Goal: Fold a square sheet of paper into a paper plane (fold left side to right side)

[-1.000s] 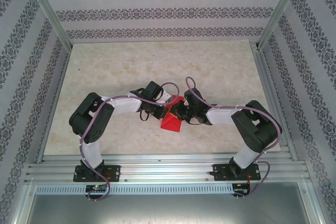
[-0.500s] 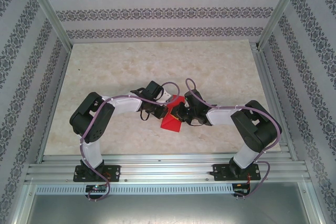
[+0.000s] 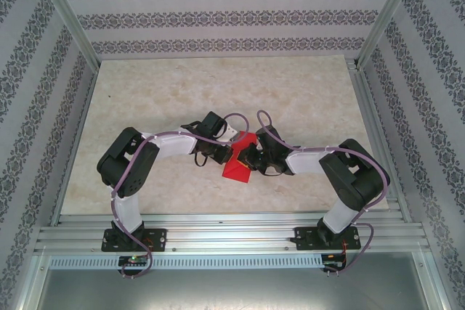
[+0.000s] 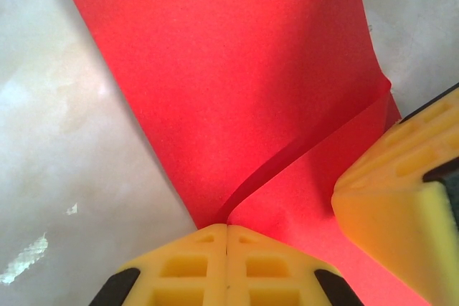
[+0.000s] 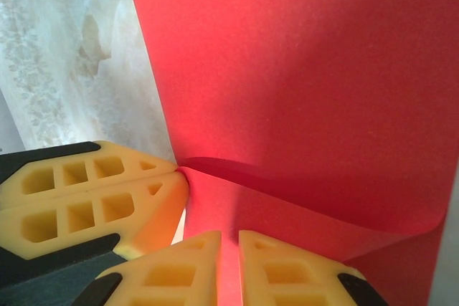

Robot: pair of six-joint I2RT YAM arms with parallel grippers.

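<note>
Hardly anything has shifted: the left gripper (image 4: 226, 227) stays shut at the red sheet (image 3: 237, 170) and the right gripper part open over it, its fold still unflattened

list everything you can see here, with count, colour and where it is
square sheet of thin bright red paper: one, red, partly folded with a raised flap, centre of the table between the two pincers
beige marbled table top: one, cream-beige, under the paper and arms
patterned wallpaper walls: three, white with grey bands, back and both sides
silver metal frame rails: several, silver, along the near edge and up the corners
purple cables: two, purple, running along the arms
left arm and right arm: two, black and white, bases on the near rail
left pincer: one, yellow fingers, shut on the paper's fold
right pincer: one, yellow fingers, part open over the paper
</note>
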